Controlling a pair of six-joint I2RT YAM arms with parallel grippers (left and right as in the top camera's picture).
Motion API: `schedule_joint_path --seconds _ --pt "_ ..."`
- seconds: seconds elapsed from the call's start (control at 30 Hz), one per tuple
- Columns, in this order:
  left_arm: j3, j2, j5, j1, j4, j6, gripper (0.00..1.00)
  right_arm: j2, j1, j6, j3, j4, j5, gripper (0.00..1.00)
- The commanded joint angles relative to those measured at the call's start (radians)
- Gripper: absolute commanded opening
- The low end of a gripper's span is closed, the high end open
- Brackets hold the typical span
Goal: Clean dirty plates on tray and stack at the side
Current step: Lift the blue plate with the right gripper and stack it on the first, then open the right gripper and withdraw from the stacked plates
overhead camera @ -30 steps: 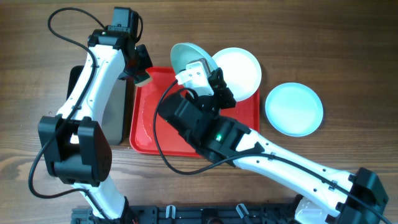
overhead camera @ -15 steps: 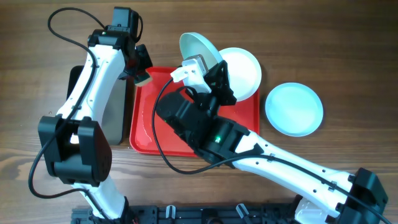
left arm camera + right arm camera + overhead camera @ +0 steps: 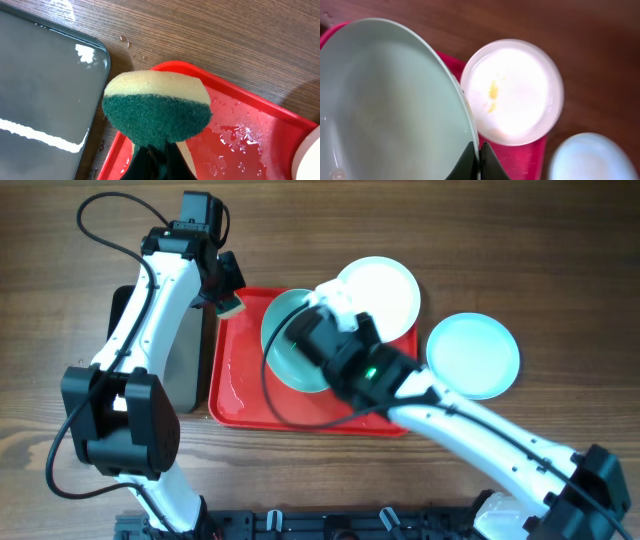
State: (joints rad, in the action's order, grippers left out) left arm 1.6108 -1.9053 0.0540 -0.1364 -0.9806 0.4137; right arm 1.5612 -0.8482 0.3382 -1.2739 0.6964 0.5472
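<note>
- The held mint plate (image 3: 288, 348) sits over the middle of the red tray (image 3: 238, 392), its hollow face turned up toward the overhead camera
- In the right wrist view this plate (image 3: 390, 100) fills the left half of the frame; the right tool (image 3: 479, 158) is clenched on its rim, fingers pressed together on the edge
- The frames do not show whether the held plate touches the tray floor
- The white plate (image 3: 385, 292) lies at the tray's far right corner, overhanging the rim onto the wooden surface (image 3: 500, 240)
- A smear of yellow residue (image 3: 492, 92) marks the centre of the white plate (image 3: 520, 95)
- The second mint-blue plate (image 3: 473, 355) lies flat on the surface, off the tray and just beside its right edge, apart from the white plate
- The tray floor (image 3: 250, 140) carries water drops (image 3: 234, 134) near its far left corner
- The left tool (image 3: 156, 159) is clamped on a sponge (image 3: 157, 112), green scouring layer facing the camera, yellow foam behind it
- In the overhead view the sponge (image 3: 229, 306) hangs over the tray's far left corner, well apart from the held plate
- A black tray (image 3: 45, 100) lies on the surface just beside the red tray's left edge; its glossy floor reflects light
- The right arm (image 3: 450, 420) reaches diagonally from the near right corner of the surface across the tray
</note>
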Motion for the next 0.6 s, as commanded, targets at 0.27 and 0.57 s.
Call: schedule_joint_path --seconds 0.27,0.57 --pt "-0.008 0.011 -0.005 -0.001 0.003 0.014 0.04 -0.187 0.774 0.058 -0.009 0.109 -0.740 0.04" --pt "-0.008 0.011 -0.005 -0.002 0.003 0.014 0.04 -0.075 1.234 0.027 0.105 0.274 -0.750 0.04"
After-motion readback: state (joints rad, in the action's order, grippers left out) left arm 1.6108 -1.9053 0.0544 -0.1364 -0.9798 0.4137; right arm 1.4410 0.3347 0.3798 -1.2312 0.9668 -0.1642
